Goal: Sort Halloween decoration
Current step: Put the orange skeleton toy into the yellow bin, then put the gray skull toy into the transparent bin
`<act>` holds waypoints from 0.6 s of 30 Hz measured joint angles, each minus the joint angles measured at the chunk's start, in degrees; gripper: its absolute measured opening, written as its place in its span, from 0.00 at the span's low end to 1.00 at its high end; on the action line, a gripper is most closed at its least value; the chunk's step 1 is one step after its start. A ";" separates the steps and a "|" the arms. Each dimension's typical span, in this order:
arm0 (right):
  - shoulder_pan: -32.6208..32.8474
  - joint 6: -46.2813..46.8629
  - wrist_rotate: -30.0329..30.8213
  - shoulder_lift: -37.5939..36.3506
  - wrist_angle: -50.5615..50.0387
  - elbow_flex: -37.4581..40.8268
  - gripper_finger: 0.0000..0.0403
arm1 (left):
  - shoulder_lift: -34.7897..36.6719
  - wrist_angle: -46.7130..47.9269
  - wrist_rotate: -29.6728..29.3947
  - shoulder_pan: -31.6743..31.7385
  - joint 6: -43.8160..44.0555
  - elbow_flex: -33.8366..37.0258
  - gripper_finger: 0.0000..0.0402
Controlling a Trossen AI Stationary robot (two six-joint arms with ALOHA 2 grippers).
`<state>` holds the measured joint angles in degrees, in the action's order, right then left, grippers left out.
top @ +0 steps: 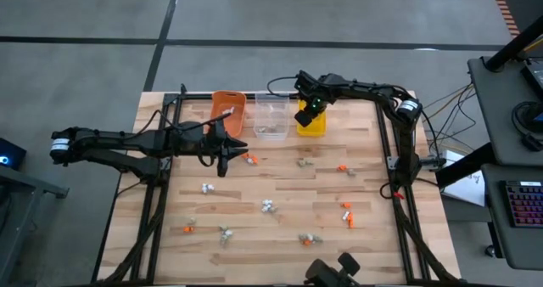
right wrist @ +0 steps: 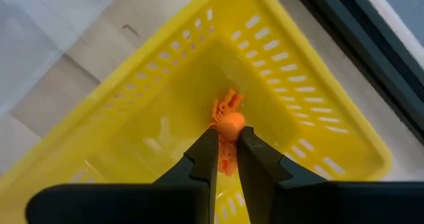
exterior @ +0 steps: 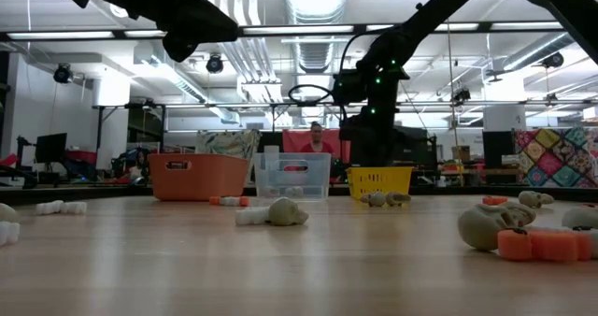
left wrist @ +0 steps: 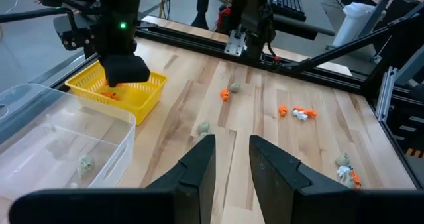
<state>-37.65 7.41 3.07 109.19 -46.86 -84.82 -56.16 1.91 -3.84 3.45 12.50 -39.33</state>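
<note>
Wooden table [top: 280,194] surface is strewn with small trinkets [top: 268,206]. 3 bins are lined along the far edge. Right gripper [right wrist: 227,151] is positioned inside the yellow bin [right wrist: 278,71], jaws narrowly parted beside an orange trinket [right wrist: 230,124]. Left gripper [left wrist: 232,159] is suspended near the orange bin [top: 227,109], jaws slightly open and empty.

Tiny orange, white and grey-tan trinkets [top: 267,206] scattered on table, one orange piece [right wrist: 230,123] in yellow bin

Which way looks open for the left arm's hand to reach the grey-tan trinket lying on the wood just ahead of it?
Probably straight ahead: the left hand faces the grey-tan trinket across bare wood, nothing between them.
</note>
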 joint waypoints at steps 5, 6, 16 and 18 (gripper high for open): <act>0.00 3.37 -0.04 0.00 0.51 0.00 0.13 | 0.00 0.00 0.00 0.02 -0.02 0.00 0.19; 0.00 4.26 -0.04 0.00 0.51 0.00 0.16 | 0.00 0.00 0.00 0.00 -0.01 0.00 0.19; -0.16 4.73 -0.02 0.00 0.49 -0.31 0.38 | 0.00 -0.02 -0.02 0.00 -0.03 0.00 0.19; -0.15 4.70 -0.04 -0.26 -0.06 -0.96 0.40 | 0.00 0.00 -0.02 0.02 -0.01 0.00 0.19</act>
<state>-37.80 12.11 3.03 108.93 -46.92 -85.78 -56.16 1.91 -3.86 3.46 12.49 -39.33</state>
